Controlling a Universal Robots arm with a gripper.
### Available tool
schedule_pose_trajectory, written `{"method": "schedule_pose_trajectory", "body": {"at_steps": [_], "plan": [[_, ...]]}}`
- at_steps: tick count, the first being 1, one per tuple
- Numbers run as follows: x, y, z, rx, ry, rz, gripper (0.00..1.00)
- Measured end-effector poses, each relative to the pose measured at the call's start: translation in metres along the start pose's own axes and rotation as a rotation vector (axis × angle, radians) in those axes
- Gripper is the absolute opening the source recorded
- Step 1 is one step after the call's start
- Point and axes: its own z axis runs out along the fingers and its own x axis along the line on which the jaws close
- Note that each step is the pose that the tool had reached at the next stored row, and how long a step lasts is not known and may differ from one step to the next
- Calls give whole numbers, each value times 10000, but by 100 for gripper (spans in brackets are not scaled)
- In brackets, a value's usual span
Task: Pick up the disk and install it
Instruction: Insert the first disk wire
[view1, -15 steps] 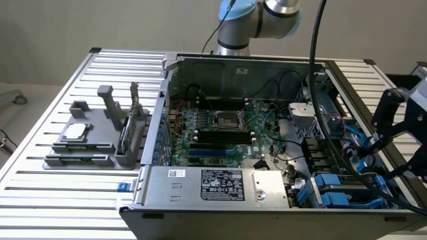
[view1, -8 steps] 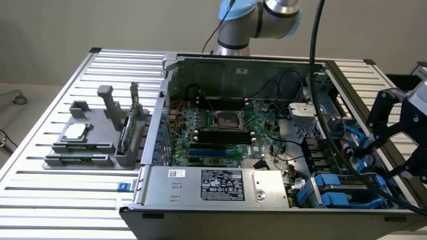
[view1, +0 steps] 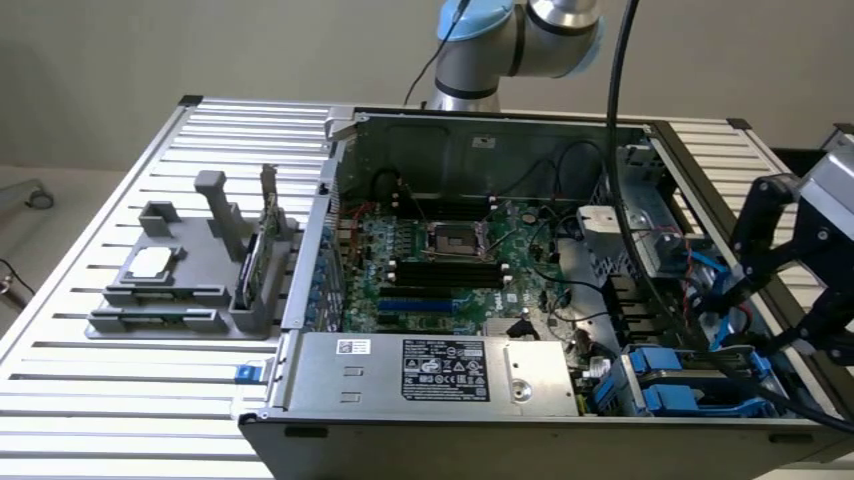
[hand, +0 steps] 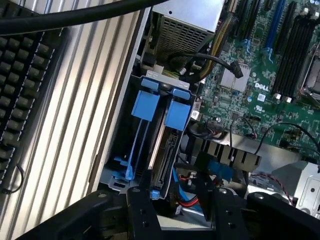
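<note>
To my eye the gripper hangs with fingers spread apart over the disk, on edge in the drive bay at the exterior view's lower right; it should stay square to it, clear of the red cable.

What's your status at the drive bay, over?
End effector open, empty, above drive bay. Silver-grey metal disk in blue plastic carrier upright in bay slot. Red cable close beside.

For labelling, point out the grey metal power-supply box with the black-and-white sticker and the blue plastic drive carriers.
Grey metal power-supply box (view1: 367, 378): exterior view, bare lid beside the sticker.
Blue plastic drive carriers (hand: 148, 106): wrist view, one carrier's flat tab.
</note>
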Motion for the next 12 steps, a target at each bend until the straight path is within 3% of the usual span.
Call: {"method": "schedule_pose_trajectory", "body": {"at_steps": [12], "plan": [[0, 1, 0, 155, -76, 1973, 48]]}}
